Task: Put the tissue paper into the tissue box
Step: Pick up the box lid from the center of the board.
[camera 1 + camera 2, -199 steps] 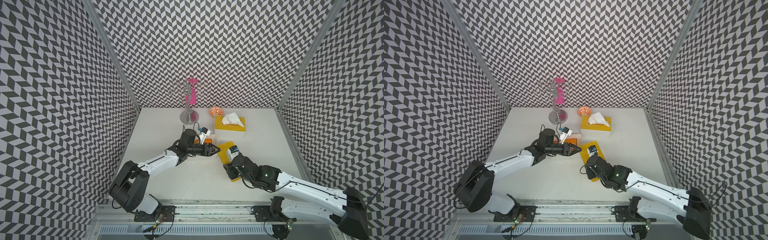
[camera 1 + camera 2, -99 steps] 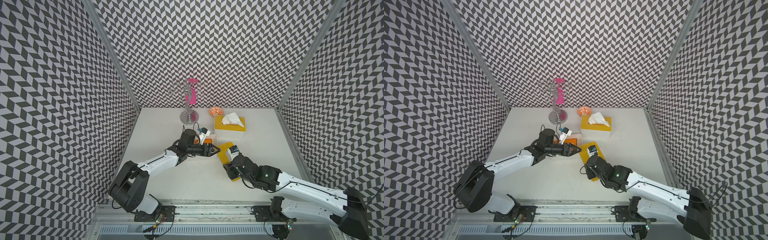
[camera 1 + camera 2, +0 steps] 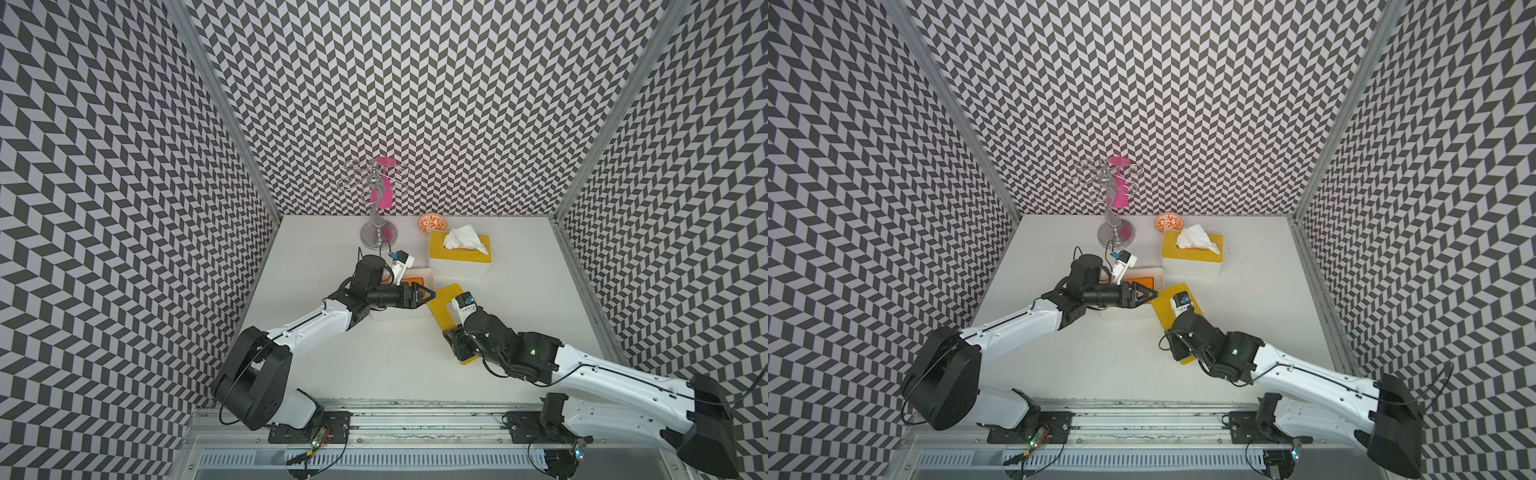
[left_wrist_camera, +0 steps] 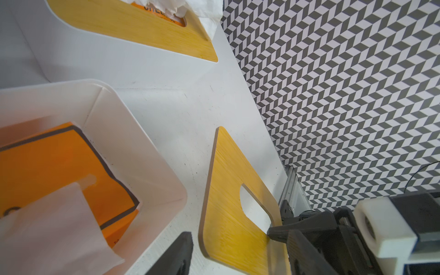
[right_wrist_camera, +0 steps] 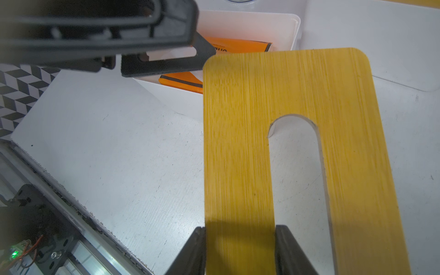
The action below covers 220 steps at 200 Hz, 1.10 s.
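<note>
We see the orange tissue pack (image 4: 59, 162) lying inside the open white tissue box (image 4: 142, 154) near the middle of the table (image 3: 374, 365). A pale, thin sheet rises from the pack's top. The pack has a dark border. A few dark letters show on it in the right wrist view, but they are cut off and we cannot read them.

The left gripper (image 3: 430, 295) hovers over the box's edge. We see it side-on and its jaws stand well apart.

The right gripper (image 5: 240, 238) is clamped on the bamboo lid (image 5: 238, 142), pinching the strip between its long edge and its slot. The lid's far end is near a corner of the open box.

At the back stands a second tissue box (image 3: 457, 268) with its bamboo lid on and a white tissue (image 3: 463, 239) sticking out. The print under that slot is also cropped. An orange patterned bowl (image 3: 432, 223) sits just beside it, and a silver stand (image 3: 378, 237) is near.
</note>
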Tool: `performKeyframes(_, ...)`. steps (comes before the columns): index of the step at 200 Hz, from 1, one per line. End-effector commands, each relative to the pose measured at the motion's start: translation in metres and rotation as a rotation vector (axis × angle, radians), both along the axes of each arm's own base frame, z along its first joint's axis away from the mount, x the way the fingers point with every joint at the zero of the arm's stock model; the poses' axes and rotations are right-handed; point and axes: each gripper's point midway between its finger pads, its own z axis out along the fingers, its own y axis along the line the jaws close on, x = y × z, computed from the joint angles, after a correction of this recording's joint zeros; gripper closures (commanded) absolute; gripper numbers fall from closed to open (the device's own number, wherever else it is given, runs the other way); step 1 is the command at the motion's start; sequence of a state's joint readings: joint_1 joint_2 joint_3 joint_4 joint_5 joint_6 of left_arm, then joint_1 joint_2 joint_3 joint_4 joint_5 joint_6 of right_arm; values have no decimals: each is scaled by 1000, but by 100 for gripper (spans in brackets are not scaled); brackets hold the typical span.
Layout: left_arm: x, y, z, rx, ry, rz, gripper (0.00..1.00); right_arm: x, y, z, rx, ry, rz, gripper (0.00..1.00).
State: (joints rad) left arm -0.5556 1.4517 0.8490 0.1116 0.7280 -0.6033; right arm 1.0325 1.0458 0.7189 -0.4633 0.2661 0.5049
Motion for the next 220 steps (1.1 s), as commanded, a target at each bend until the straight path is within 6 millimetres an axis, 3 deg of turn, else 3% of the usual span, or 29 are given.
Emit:
performKeyframes(1,-2,-3,-1,-16,8,-25,38,5,15,27,85,-59,16,85)
performKeyframes(78,-5,-9,-7,-37,46,-50,46,3,16,30,90,-73,21,85)
performKeyframes(147,-13,-14,-14,-49,78,-84,69,4,16,33,88,-87,19,84)
performKeyframes(195,-15,-15,-12,-67,88,-86,100,4,15,35,91,-94,14,84)
performKeyframes(220,-17,-15,-5,-96,82,-81,100,4,15,39,102,-102,18,81)
